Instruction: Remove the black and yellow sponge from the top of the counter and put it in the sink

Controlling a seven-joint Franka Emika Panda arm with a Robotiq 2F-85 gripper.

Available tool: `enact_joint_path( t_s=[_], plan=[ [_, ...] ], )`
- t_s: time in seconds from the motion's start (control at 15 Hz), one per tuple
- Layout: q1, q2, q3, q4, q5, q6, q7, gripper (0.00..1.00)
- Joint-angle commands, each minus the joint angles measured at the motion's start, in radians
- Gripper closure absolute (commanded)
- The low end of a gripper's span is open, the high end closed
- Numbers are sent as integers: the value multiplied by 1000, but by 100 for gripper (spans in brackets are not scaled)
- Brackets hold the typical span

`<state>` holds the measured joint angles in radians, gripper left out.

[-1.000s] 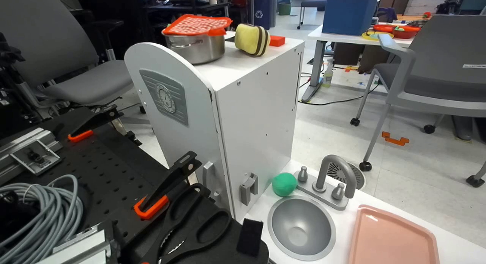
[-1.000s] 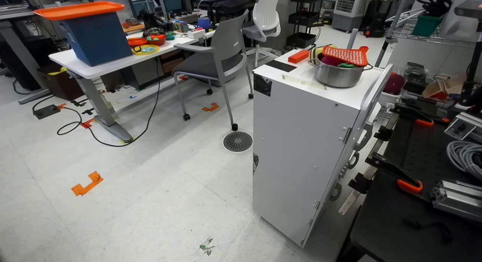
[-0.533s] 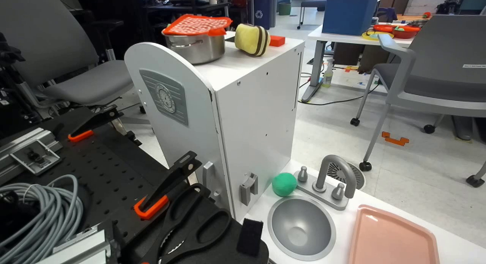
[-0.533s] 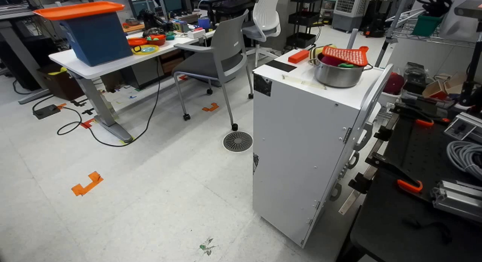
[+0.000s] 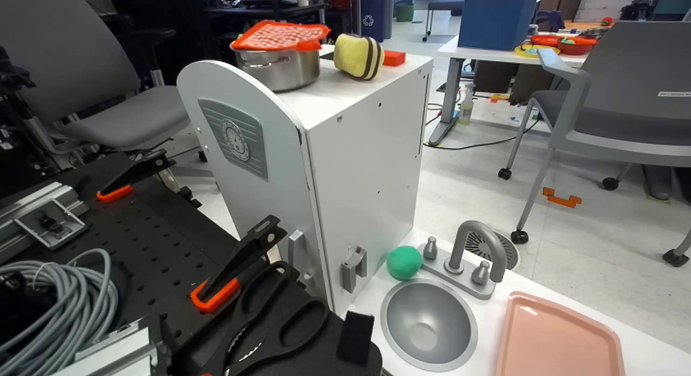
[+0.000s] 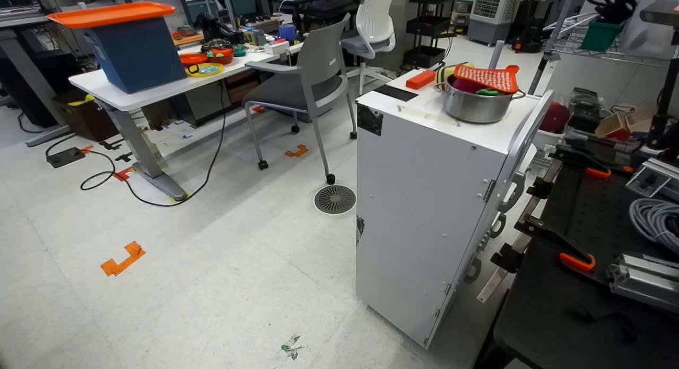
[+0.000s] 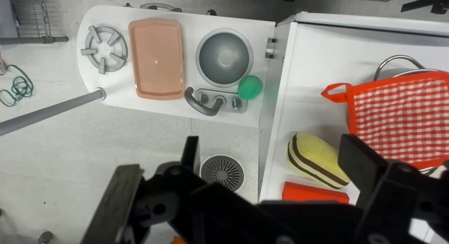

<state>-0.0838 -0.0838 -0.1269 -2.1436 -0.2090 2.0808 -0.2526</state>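
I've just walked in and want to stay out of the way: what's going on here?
A robot gripper, open and holding nothing, shows in the wrist view. Its job is to put the black and yellow sponge in the sink, but the sponge lies on top of the counter, beside a red block and near a steel pot. A green ball sits beside the sink.

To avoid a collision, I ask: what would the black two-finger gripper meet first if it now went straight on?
Probably the blocky, dark-striped yellow sponge, with the finger at the wrist view's right; depth is unclear, so the boxy white counter could come first.
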Motion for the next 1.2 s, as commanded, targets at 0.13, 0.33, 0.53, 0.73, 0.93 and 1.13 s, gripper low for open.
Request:
enact_joint_path(
  t_s=[0.13, 0.33, 0.53, 0.73, 0.93, 1.13],
  plan=[
    [-2, 35, 8, 34, 21, -1, -10, 0],
    [-2, 79, 14, 62, 0, 28, 3, 0],
    [-1, 145, 20, 109, 5, 41, 1, 0],
    [6, 201, 34, 146, 12, 36, -18, 0],
    [17, 233, 57, 159, 3, 64, -52, 0],
    [18, 256, 84, 161, 32, 126, -131, 0]
  ],
)
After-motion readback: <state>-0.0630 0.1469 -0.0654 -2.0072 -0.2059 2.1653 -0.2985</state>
